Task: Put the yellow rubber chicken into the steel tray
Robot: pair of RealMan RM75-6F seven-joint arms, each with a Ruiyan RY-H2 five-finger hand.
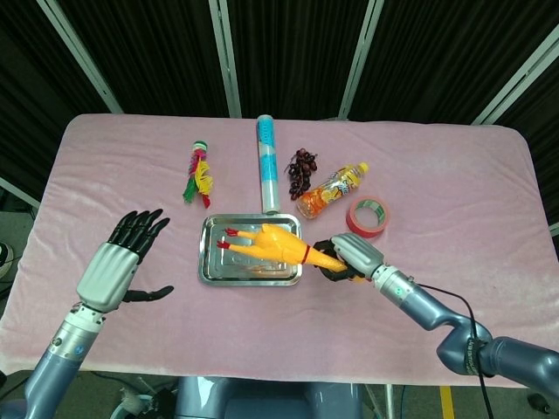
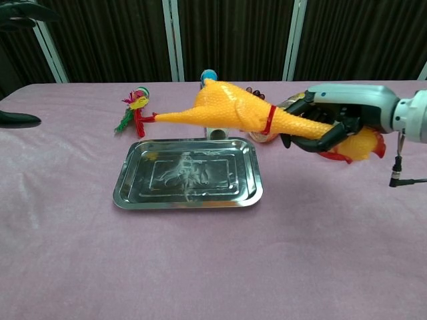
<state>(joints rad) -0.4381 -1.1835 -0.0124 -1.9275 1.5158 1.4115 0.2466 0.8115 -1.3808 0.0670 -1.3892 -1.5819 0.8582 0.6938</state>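
Right hand [image 1: 349,257] grips yellow rubber chicken [image 1: 272,243] at its neck end, just right of steel tray [image 1: 210,267]. Chicken's body and red feet lie over the tray. Left hand [image 1: 116,265] well left of tray, palm down, fingers [image 1: 140,227] spread, holding nothing. Beyond tray on pink bench [image 1: 454,183]: tube [image 1: 267,163], bottle [image 1: 332,190], red tape roll [image 1: 368,217].

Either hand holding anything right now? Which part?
The right hand grips the yellow rubber chicken by its neck end, body and feet out over the steel tray. The left hand is open, holding nothing.
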